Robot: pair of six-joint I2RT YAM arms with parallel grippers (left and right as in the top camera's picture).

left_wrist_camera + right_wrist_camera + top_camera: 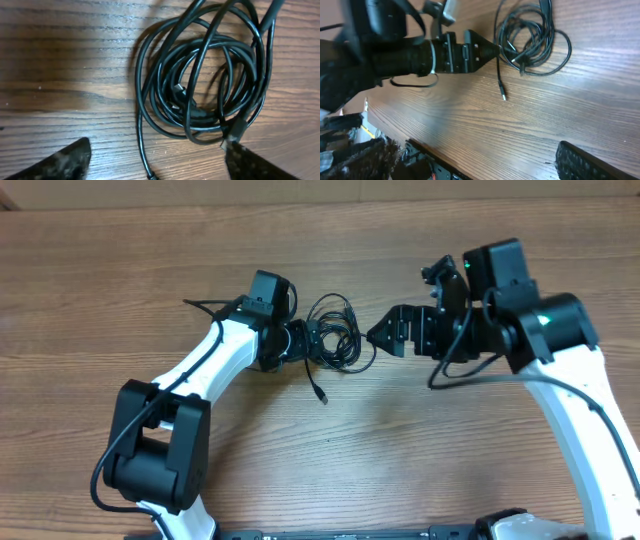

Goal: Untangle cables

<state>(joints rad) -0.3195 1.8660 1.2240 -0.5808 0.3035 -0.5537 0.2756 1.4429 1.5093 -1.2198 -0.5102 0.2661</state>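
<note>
The cables (336, 333) lie as one tangled black coil on the wooden table, between my two grippers. A loose strand runs toward the near side and ends in a small plug (321, 396). My left gripper (306, 345) is at the coil's left edge. In the left wrist view the cables (200, 75) fill the upper right, and the left gripper (157, 161) is open with one strand passing between its fingers. Its right fingertip (250, 162) touches the coil's lower edge. My right gripper (378, 335) is open just right of the coil, holding nothing. In the right wrist view the cables (530, 40) and the plug (503, 96) are visible.
Thicker black wires hang from the right arm (450, 370) and run along the left arm (200, 360). The table's near edge with a black rail (350, 532) lies at the bottom of the overhead view. The left arm's black wrist (420, 55) crosses the right wrist view.
</note>
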